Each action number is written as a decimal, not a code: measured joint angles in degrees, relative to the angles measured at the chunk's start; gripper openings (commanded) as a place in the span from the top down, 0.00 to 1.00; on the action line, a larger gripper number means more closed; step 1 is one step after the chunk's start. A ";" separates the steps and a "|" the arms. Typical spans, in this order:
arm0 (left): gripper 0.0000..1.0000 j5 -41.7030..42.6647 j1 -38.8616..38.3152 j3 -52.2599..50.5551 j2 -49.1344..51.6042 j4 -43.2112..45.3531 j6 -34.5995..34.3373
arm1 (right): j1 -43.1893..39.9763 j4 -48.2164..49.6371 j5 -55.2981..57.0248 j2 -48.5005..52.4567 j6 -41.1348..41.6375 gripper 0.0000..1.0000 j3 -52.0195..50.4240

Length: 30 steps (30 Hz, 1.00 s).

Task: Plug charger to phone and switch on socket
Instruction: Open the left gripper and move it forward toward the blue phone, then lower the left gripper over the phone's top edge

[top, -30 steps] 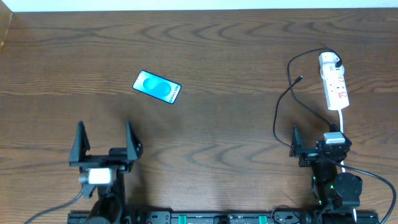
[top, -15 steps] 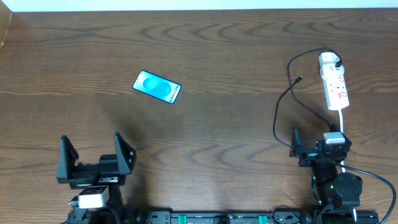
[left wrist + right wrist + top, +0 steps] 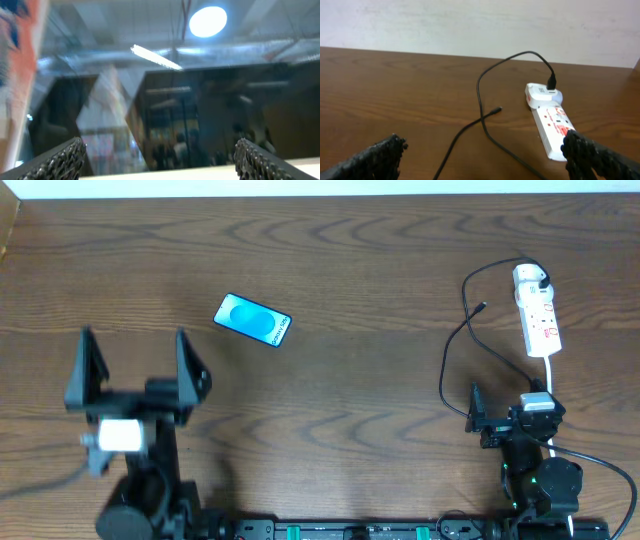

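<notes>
1. Right gripper (image 3: 485, 146): both fingers are spread wide with nothing between them, low over the near right part of the table (image 3: 380, 260).
2. Left gripper (image 3: 135, 368): its fingers are also spread and empty, lifted and tilted up toward the ceiling.
3. Charger (image 3: 480, 85): a thin black cable loops at 12 o'clock from the right gripper. Its small plug tip (image 3: 496, 110) lies free on the wood. Its white adapter (image 3: 542, 94) sits in the socket (image 3: 555, 127) at 1 o'clock.
4. Phone (image 3: 252, 319): it lies flat, screen up, at 2 to 3 o'clock from the left gripper, well apart from the plug tip.
5. Handling, as a judgement: the cable looks light and limp, so pinch it just behind the tip. The phone looks slick and likely to slide, so brace its long edges.
</notes>
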 measured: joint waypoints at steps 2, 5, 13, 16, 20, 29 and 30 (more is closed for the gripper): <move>0.05 1.38 0.00 4.59 4.42 -5.14 -0.35 | 0.00 0.00 0.00 0.00 0.00 0.01 -0.02; 0.05 4.17 0.00 12.22 10.45 -16.06 -0.66 | 0.00 0.00 0.00 0.00 -0.04 0.01 -0.02; 0.05 7.72 0.00 32.50 22.80 -48.43 -1.42 | 0.00 0.00 0.00 0.00 -0.17 0.01 -0.02; 0.05 8.24 0.00 39.52 26.69 -59.34 -1.44 | 0.00 0.00 0.00 0.00 -0.17 0.01 -0.02; 0.05 8.52 0.00 44.85 31.04 -69.99 -1.44 | 0.00 0.00 0.00 0.00 -0.17 0.01 -0.02; 0.05 10.25 0.00 45.11 34.60 -86.25 -1.46 | 0.00 0.00 0.00 0.00 -0.17 0.01 -0.02; 0.05 10.73 0.00 45.11 34.60 -87.65 -1.46 | 0.00 0.02 0.00 0.00 -0.17 0.01 -0.02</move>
